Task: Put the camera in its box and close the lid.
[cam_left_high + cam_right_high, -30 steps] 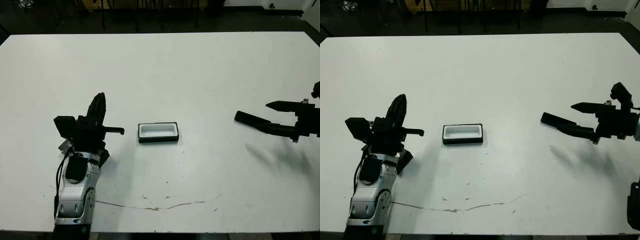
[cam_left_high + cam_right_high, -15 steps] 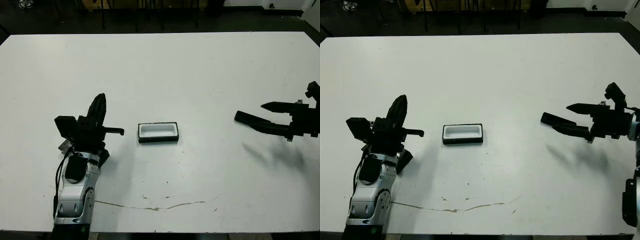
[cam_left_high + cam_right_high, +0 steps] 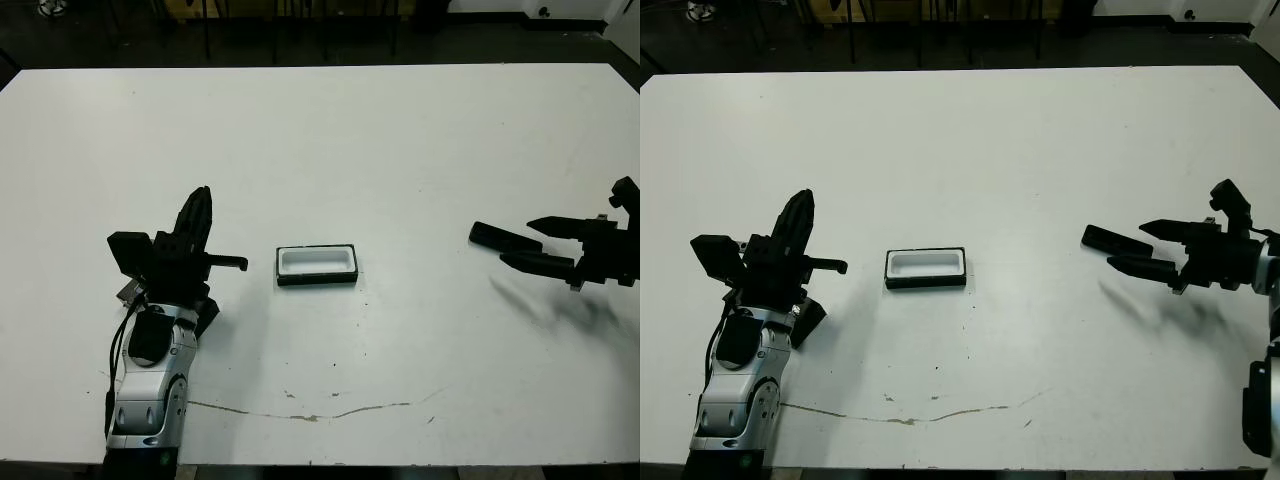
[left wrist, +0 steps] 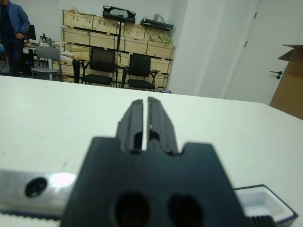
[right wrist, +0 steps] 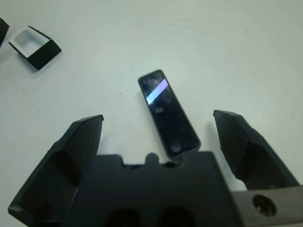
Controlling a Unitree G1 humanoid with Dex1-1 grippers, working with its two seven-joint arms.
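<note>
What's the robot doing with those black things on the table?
Its right claw hangs wide open over the camera, which lies flat on the white table, not yet grabbed. The box sits open and empty in the middle. The left claw is shut and rests beside the box, holding nothing.

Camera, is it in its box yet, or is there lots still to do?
Not yet. The camera lies flat on the table, with the right gripper over it, fingers open on either side, not touching. The box sits empty, white lining showing. The left gripper is shut and holds nothing. Grabbing, placing and closing remain; no lid shows.
</note>
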